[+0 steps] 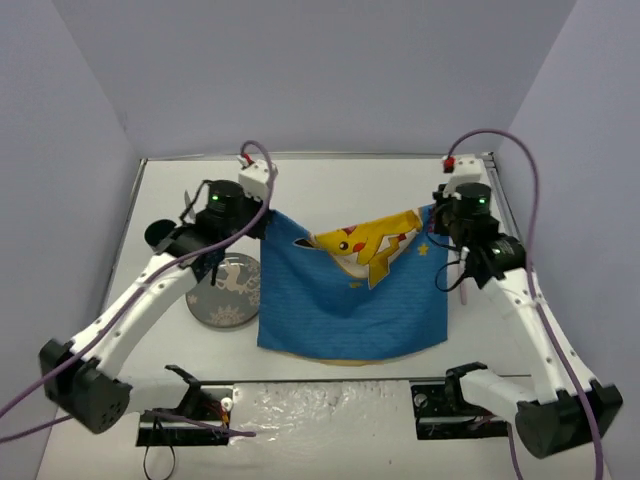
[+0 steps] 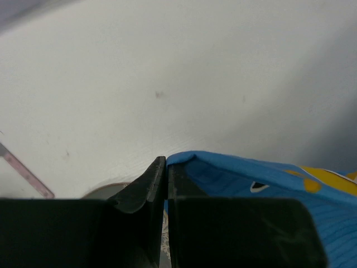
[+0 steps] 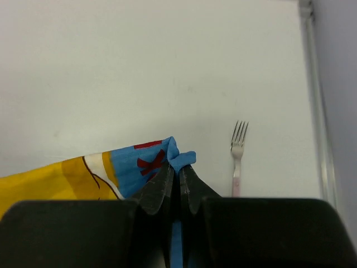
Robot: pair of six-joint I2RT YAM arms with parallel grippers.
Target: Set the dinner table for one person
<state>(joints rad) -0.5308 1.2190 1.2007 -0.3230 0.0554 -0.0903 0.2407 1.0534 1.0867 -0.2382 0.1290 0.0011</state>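
Note:
The blue cartoon-print placemat (image 1: 350, 295) hangs stretched between both grippers above the white dinner table (image 1: 330, 185); its lower edge trails near the table's front. My left gripper (image 1: 268, 212) is shut on its left top corner (image 2: 184, 158). My right gripper (image 1: 437, 215) is shut on its right top corner (image 3: 181, 158). A round patterned plate (image 1: 225, 290) lies on the table left of the mat, partly under the left arm, and its rim shows in the left wrist view (image 2: 106, 191). A pink-handled fork (image 3: 237, 156) lies on the table right of the right gripper.
The table has thin metal rails along its far and right edges (image 1: 505, 210). A thin pink utensil handle (image 2: 25, 174) lies on the table at the left. Grey walls enclose the table. The arm bases (image 1: 200, 400) sit at the near edge.

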